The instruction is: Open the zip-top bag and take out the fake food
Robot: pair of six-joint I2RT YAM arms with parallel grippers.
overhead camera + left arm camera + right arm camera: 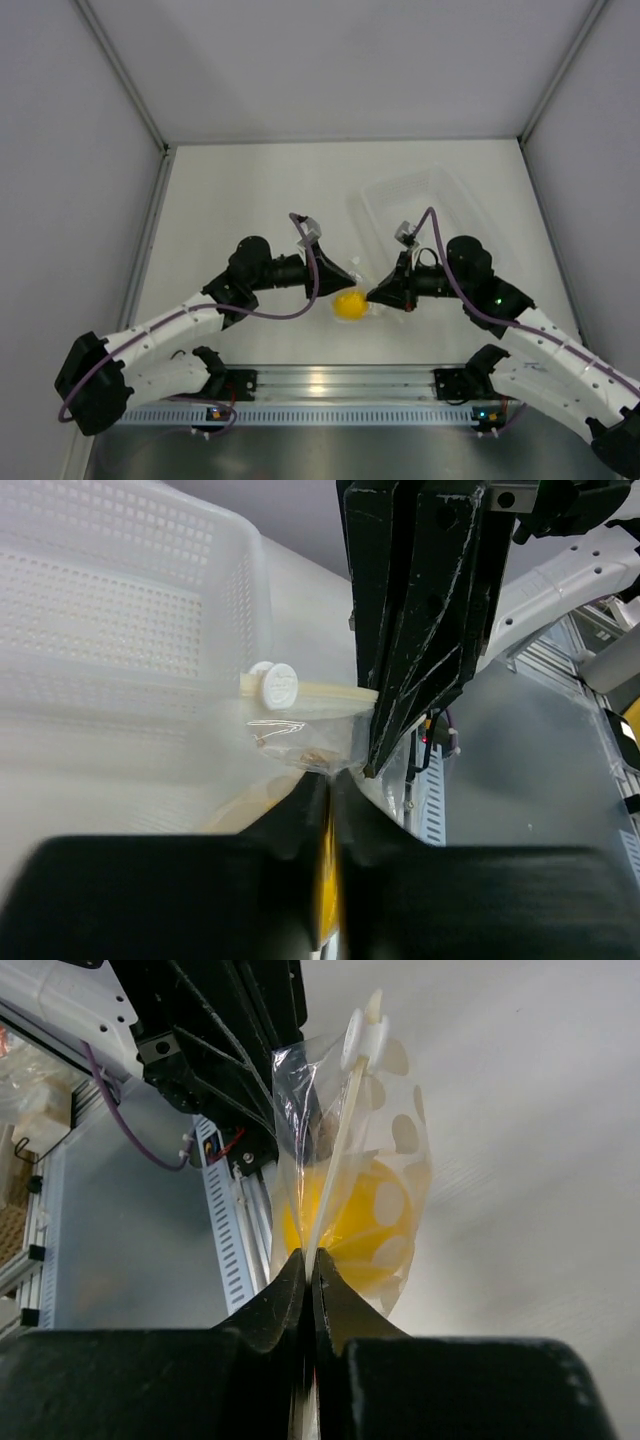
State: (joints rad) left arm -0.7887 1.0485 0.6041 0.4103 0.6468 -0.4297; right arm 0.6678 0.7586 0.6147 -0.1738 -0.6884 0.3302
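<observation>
Table (pixel 230 200), left end effector (pixel 328 782), right end effector (pixel 308 1260) pinching bag (pixel 400 1155) (fake food (pixel 349 305) inside)

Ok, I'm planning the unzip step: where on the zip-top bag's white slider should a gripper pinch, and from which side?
Probably across the slider's two flat round faces, coming from the free end of the zip track, opposite the right gripper's pinch: it sticks out past the bag there, clear of the fake food.
</observation>
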